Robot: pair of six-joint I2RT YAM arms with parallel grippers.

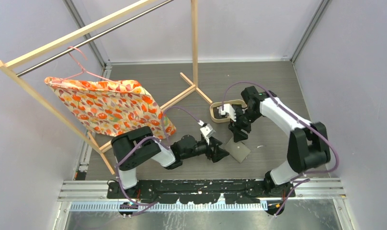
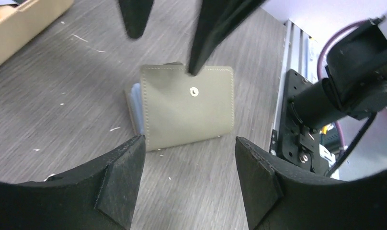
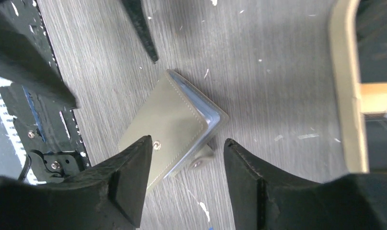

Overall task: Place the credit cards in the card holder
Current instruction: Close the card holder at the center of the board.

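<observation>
The card holder (image 1: pixel 240 150), a grey-taupe wallet, lies folded on the table between the two grippers. Its snap button (image 2: pixel 194 91) faces up. Pale blue inner edges (image 2: pixel 135 103) show along its open side, and its snap tab (image 3: pixel 201 160) sticks out unfastened. My left gripper (image 2: pixel 189 143) is open and empty, just short of the wallet's (image 2: pixel 187 108) near edge. My right gripper (image 3: pixel 187 143) is open and empty, low over the wallet (image 3: pixel 170 122), one finger over its cover near the button. No loose credit card shows clearly in any view.
An oval light-wood tray (image 1: pixel 215 115) stands just behind the wallet, its inside mostly hidden by my right wrist; its rim shows in the right wrist view (image 3: pixel 347 96). A wooden clothes rack (image 1: pixel 195 43) with a patterned cloth (image 1: pixel 110 105) on a hanger fills the back left.
</observation>
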